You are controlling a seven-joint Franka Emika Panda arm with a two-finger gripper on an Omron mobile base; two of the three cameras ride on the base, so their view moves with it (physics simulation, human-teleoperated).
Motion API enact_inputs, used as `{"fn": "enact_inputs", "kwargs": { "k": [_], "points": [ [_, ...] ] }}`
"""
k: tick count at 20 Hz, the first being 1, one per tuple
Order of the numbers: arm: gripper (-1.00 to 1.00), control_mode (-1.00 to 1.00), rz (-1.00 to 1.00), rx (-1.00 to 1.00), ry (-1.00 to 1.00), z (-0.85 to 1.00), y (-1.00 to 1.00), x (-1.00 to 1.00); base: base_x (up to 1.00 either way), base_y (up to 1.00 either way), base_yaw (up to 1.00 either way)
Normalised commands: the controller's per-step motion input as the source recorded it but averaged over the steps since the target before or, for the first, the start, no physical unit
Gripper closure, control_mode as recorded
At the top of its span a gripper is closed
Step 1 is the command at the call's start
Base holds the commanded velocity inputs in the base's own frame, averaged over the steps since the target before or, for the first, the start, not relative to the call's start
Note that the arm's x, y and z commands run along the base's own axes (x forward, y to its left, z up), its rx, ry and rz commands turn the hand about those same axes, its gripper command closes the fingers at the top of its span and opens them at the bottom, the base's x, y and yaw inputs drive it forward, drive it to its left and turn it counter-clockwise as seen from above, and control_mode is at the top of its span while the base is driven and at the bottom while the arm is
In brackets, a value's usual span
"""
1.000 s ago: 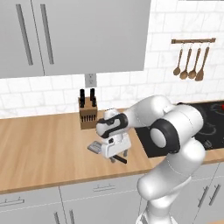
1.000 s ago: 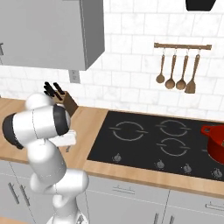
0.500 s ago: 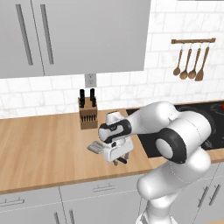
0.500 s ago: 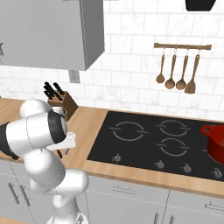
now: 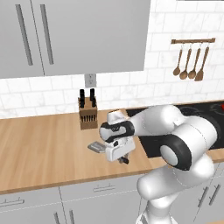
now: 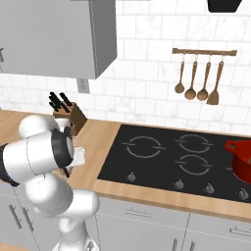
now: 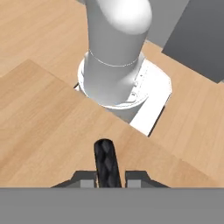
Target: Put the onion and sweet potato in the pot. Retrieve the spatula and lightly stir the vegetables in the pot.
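Black, rope-textured handle of the spatula (image 7: 107, 162) sits clamped between the two fingertips in the hand view — the gripper (image 7: 109, 178) is pinched tight on it, above the wooden counter (image 7: 39, 127). The left base view adds what that close-up misses: the gripper (image 5: 122, 159) is down at the counter (image 5: 43, 148) just in front of the knife block (image 5: 87, 114), with the spatula's grey blade (image 5: 96, 146) poking out on its left. Swing to the right base view and the red pot (image 6: 240, 159) appears, far right on the black cooktop (image 6: 171, 157), well apart from the knife block (image 6: 68, 113). Wooden utensils (image 6: 198, 81) hang on the wall above the cooktop.
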Motion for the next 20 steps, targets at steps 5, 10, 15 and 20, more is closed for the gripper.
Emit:
{"fn": "enact_inputs", "kwargs": {
  "k": [5, 10, 15, 20],
  "points": [
    [1.00, -1.00, 0.16, -0.07, -0.07, 0.97, -0.26, -0.95, 0.00, 0.00, 0.00],
    [1.00, -1.00, 0.19, -0.14, -0.05, 1.00, -0.40, -0.89, 0.00, 0.00, 0.00],
    [1.00, -1.00, 0.08, -0.02, -0.07, 1.00, -0.32, -0.71, 0.00, 0.00, 0.00],
    [1.00, -1.00, 0.00, 0.10, 0.00, 1.00, -0.16, -0.31, 0.00, 0.00, 0.00]
  ]
}}
